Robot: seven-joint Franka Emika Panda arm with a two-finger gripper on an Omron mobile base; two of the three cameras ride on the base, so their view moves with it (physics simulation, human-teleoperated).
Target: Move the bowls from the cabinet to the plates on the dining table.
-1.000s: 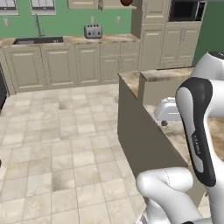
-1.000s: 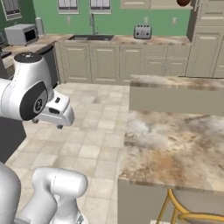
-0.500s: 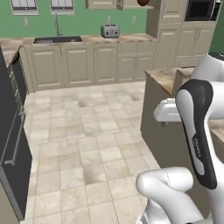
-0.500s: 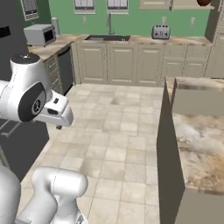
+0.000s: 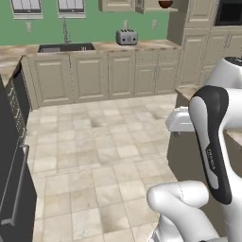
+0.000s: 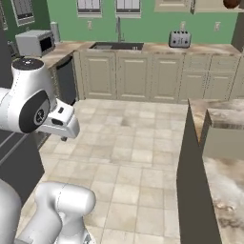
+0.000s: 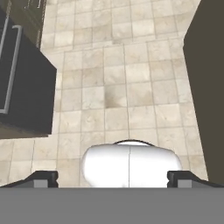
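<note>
One reddish-brown bowl visible, cut off by frame top, on cabinet shelf above and right of toaster. Gripper spread wide, empty, over floor tiles. Dining table corner cropped, right of toaster.

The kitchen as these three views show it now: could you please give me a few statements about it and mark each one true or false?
1. A toaster stands on the worktop to the right of the sink. True.
2. A reddish-brown bowl sits up in the wall cabinet. True.
3. The gripper is holding a bowl. False: its fingertips stand wide apart, with only floor tiles beyond them.
4. The microwave sits on the floor. False: it stands on the corner worktop.
5. The floor is dark wood. False: it is pale beige tile.
</note>
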